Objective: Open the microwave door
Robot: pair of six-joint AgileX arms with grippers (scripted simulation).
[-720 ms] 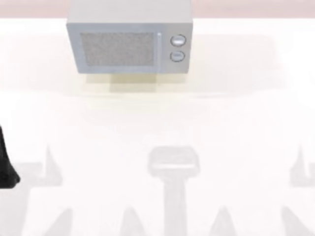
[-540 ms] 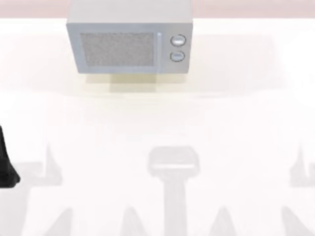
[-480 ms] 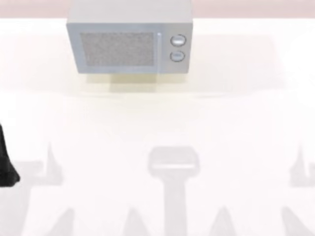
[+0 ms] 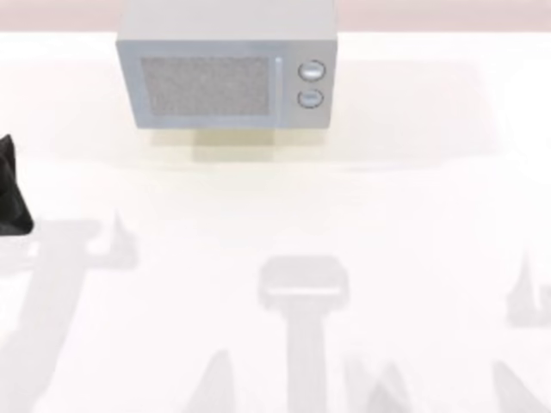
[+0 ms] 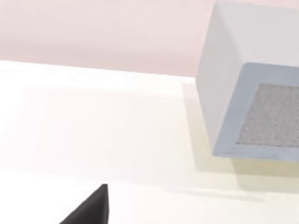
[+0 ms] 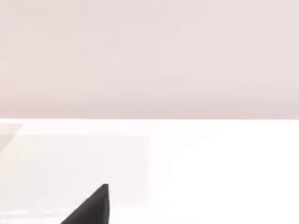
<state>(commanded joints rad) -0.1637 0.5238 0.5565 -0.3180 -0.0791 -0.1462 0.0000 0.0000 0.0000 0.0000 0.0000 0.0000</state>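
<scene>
The microwave (image 4: pixel 226 64) sits at the table's (image 4: pixel 413 215) far edge with the microwave door (image 4: pixel 207 86) shut (wide bare room before it), while the left gripper (image 4: pixel 13 194) hovers at the left edge, its opening impossible to tell.

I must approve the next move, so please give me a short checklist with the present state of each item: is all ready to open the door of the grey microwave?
1. Light-grey boxy microwave stands at the table's far edge: ok.
2. Its flat door with the speckled mesh window is shut flush: ok, not yet opened.
3. Thin vertical handle strip beside the two round knobs is free of obstruction: ok.
4. Left gripper at the table's left edge, far from the handle: not ok.
5. Left gripper open enough for the handle: cannot tell.
6. Right gripper away from the microwave: ok.
</scene>
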